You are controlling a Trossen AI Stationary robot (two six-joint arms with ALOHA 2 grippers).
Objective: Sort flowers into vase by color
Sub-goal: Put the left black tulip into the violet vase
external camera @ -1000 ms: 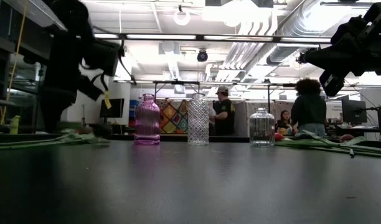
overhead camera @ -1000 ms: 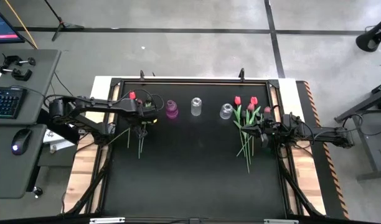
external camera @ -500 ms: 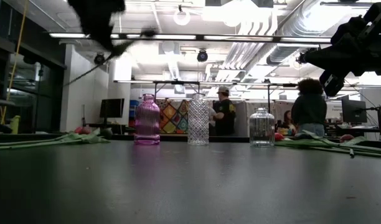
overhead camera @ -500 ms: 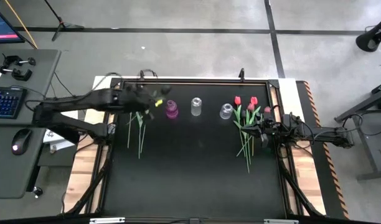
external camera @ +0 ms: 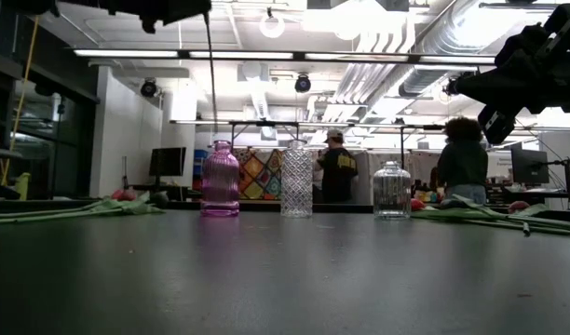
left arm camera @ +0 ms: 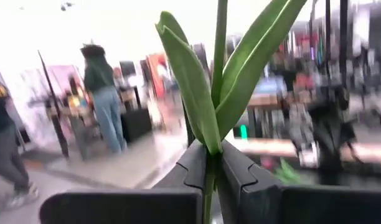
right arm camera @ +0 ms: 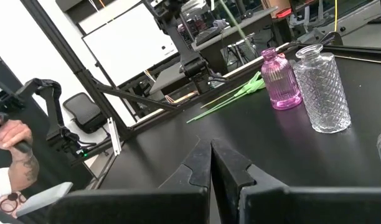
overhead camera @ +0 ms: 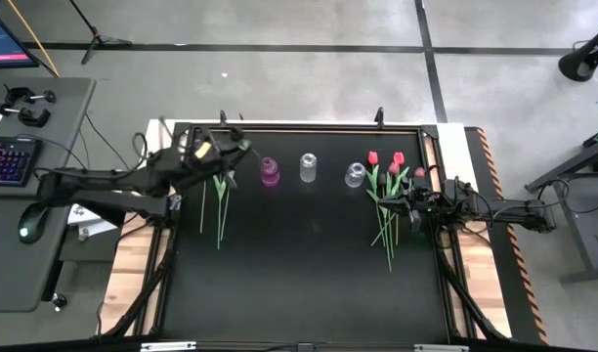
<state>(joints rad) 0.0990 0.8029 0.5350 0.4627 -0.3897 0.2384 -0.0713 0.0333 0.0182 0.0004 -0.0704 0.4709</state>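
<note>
I am holding a green tulip stem (left arm camera: 219,74) clamped in the left gripper (left arm camera: 210,177), raised near the table's (overhead camera: 299,284) far left corner. The right gripper (right arm camera: 210,163) is sitting closed near the right edge.

vases (overhead camera: 307,168) in a row mid-table | flowers (overhead camera: 389,200) right of row | three stems (overhead camera: 211,210) left of row

Green-stemmed flower (left arm camera: 216,93) between black jaws; beyond the other jaws, a pink ribbed vase (right arm camera: 281,81) and clear diamond-cut vase (right arm camera: 325,89).
</note>
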